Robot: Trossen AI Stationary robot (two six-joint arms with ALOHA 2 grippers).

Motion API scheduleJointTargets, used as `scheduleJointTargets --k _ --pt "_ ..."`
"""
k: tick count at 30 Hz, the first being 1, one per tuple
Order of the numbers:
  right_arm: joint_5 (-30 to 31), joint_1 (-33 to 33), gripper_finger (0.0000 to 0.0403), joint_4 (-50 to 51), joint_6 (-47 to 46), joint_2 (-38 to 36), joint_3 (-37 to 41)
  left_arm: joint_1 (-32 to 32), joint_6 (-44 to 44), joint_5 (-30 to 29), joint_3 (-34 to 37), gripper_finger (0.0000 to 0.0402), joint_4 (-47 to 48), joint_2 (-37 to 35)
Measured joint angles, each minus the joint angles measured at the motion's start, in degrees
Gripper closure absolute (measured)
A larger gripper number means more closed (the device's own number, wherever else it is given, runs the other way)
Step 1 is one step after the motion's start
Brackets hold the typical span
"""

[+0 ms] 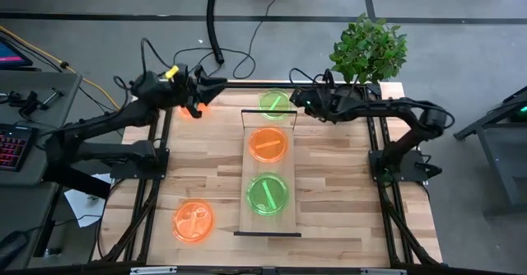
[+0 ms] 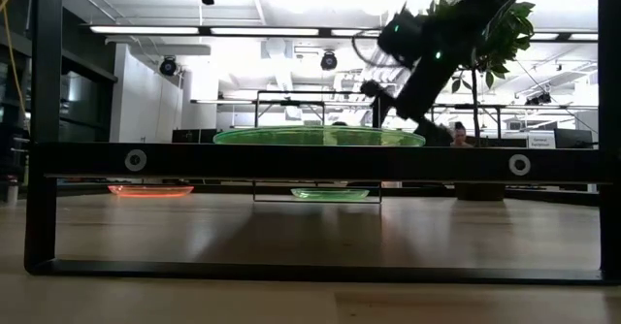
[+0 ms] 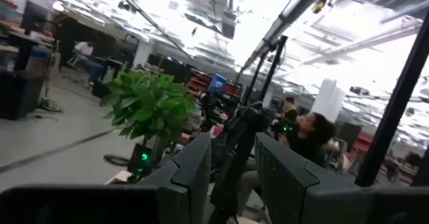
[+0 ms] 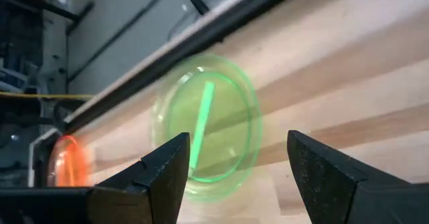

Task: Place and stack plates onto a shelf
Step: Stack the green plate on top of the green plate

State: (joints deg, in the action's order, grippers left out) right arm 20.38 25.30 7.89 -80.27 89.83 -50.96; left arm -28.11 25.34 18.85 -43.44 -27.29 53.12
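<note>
Right gripper (image 4: 234,177), fingers spread and empty, is hovering nearest the green plate (image 4: 206,125) beyond the shelf (image 1: 290,156); left gripper (image 1: 204,91) cannot tell.

A large open robotics lab or workshop is showing here: ceiling strip lights (image 2: 291,30) are glowing over rows of workstations, cables (image 1: 216,28) are trailing across grey flooring, and a potted plant (image 1: 369,48) is standing at the tabletop's (image 1: 346,193) far right corner.

orange plate (image 1: 193,110) mostly hidden under left gripper (image 1: 216,86), green plate (image 4: 206,127) perhaps motion-blurred
</note>
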Motion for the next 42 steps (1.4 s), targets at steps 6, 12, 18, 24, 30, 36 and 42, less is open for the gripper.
scheduleJointTargets --k 6,12,18,24,30,36,42 --pt "-7.1 2.3 0.0181 -2.7 -1.9 6.7 0.0 -7.6 4.6 8.7 0.0 0.0295 0.4 0.0" --pt "-12.3 4.6 0.0204 -10.4 -2.0 12.5 0.0 -9.9 6.6 9.6 0.0 0.0295 0.5 0.0" --pt "-14.9 6.3 0.0210 -13.2 -3.1 16.0 -0.1 -10.3 6.6 9.6 0.0 0.0295 0.5 0.0" --pt "-14.5 6.6 0.0210 -15.5 -3.3 16.9 -0.2 -10.3 6.6 9.6 0.0 0.0295 0.5 0.0" --pt "-14.8 7.3 0.0211 -16.0 -3.8 17.2 -0.1 -10.3 6.6 9.6 0.0 0.0295 0.5 0.0" --pt "-14.0 7.1 0.0222 -16.6 -5.4 19.4 -0.2 -10.3 6.6 9.6 0.0 0.0295 0.5 0.0" --pt "-10.9 6.0 0.0285 -16.8 -6.7 20.7 -0.3 -10.3 7.6 9.6 0.0 0.0295 0.5 0.0"
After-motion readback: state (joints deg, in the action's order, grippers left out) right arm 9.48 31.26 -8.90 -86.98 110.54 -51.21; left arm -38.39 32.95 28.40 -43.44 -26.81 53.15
